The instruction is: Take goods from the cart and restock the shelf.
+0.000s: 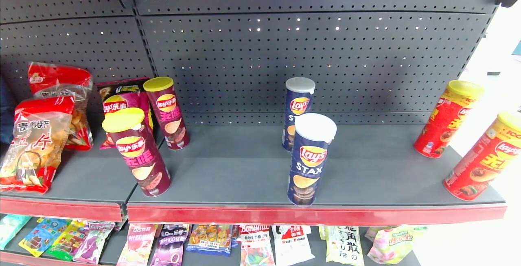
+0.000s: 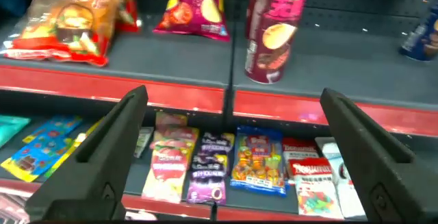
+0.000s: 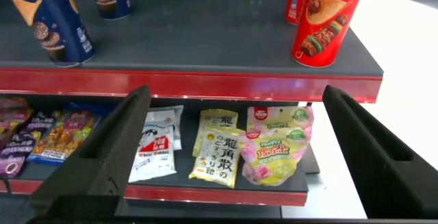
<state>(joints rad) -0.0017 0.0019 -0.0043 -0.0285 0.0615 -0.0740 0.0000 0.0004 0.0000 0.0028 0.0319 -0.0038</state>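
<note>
Two purple chip cans stand on the grey shelf: one near the front, one further back. Two dark blue cans stand mid-shelf, the front one near the red edge, the other behind it. Two red cans stand at the right end. My left gripper is open and empty, facing the shelf front below the front purple can. My right gripper is open and empty, facing the lower shelf between the blue can and a red can.
Snack bags lean at the shelf's left end, one purple bag behind the purple cans. The lower shelf holds a row of flat snack packets. A perforated back panel closes the shelf. The shelf's right end opens to bright floor.
</note>
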